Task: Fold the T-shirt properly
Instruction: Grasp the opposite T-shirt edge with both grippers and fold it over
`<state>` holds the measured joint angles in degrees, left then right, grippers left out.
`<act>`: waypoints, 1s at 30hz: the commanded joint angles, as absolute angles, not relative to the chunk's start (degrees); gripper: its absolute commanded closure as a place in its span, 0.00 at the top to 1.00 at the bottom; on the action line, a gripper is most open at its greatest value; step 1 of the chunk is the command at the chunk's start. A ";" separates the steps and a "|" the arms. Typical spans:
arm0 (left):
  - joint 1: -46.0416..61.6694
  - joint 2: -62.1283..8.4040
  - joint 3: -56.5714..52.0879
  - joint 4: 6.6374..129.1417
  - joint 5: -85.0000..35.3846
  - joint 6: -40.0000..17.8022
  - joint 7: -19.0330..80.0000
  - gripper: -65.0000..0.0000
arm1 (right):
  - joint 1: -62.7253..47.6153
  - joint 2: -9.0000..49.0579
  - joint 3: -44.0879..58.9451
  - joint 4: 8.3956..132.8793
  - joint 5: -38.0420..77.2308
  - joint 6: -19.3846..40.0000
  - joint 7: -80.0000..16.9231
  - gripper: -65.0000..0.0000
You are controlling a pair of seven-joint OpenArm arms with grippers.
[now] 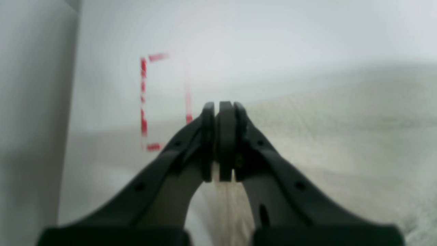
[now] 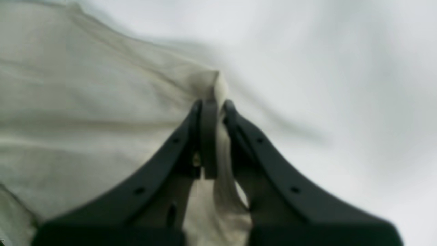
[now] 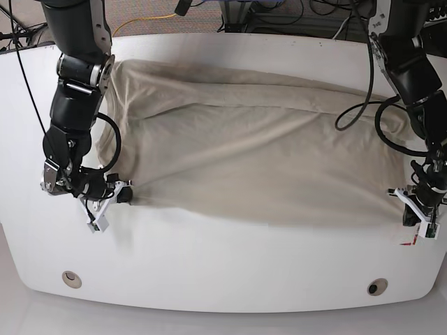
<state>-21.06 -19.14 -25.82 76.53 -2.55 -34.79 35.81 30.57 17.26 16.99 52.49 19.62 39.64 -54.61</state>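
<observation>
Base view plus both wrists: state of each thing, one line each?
T-shirt: far part on the table, near edge lifted, wrinkled, both near corners pinched.
Left end effector: shut on the T-shirt edge, raised well above the table.
Right end effector: shut on a bunched T-shirt corner.
Table: white; red dashed marking beside the left end effector.

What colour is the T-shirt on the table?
Plain khaki-beige, no print. The T-shirt shows best in the base view, its near edge lifted off the white table.
</observation>
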 commanded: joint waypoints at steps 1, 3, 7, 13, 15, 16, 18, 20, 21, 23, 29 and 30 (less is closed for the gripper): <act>-22.20 -20.35 -26.15 77.67 -3.03 -33.89 34.42 0.00 | 32.92 19.30 17.10 54.37 20.26 40.00 -54.55 0.00; -22.20 -20.35 -26.15 77.85 -3.03 -33.98 34.42 0.00 | 32.92 19.38 17.10 55.60 20.26 40.00 -55.43 0.00; -22.02 -20.35 -26.15 77.85 -3.12 -34.15 34.51 0.00 | 32.84 19.47 17.10 60.62 20.62 40.00 -59.30 0.00; -20.70 -20.35 -26.15 80.04 -3.21 -34.15 34.51 0.00 | 29.58 19.38 17.27 70.90 20.79 40.00 -64.48 0.00; -19.56 -20.35 -26.15 81.98 -3.21 -34.15 34.51 0.00 | 27.91 19.30 17.27 75.03 20.79 40.00 -66.33 0.00; -19.12 -20.35 -26.15 82.77 -3.21 -34.15 34.51 0.00 | 27.12 19.30 17.27 76.97 20.79 40.00 -67.12 0.00; -18.15 -20.35 -26.15 84.18 -3.21 -34.15 34.59 0.00 | 25.01 18.42 17.36 81.10 20.79 40.00 -68.26 0.00; -17.10 -20.35 -26.15 85.32 -3.21 -34.24 34.68 0.00 | 22.90 17.89 17.45 84.97 20.79 40.00 -69.32 0.00; -16.31 -20.44 -26.15 86.02 -3.21 -34.24 34.68 0.00 | 21.67 17.80 17.45 86.81 20.79 40.00 -70.20 0.00; -14.20 -20.44 -26.15 87.52 -3.21 -34.24 34.68 0.00 | 19.03 17.71 17.54 90.77 20.79 40.00 -71.78 0.00; -9.01 -20.53 -26.15 89.19 -3.30 -34.24 34.68 0.00 | 12.26 16.66 17.63 101.05 20.79 40.00 -73.80 0.00; -8.48 -20.53 -26.24 89.19 -3.30 -34.24 34.68 0.00 | 11.38 16.57 17.63 102.46 20.79 40.00 -74.07 0.00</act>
<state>-7.60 -19.31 -25.91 87.88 -2.61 -34.54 36.36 10.76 15.84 17.30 99.70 20.08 39.97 -74.32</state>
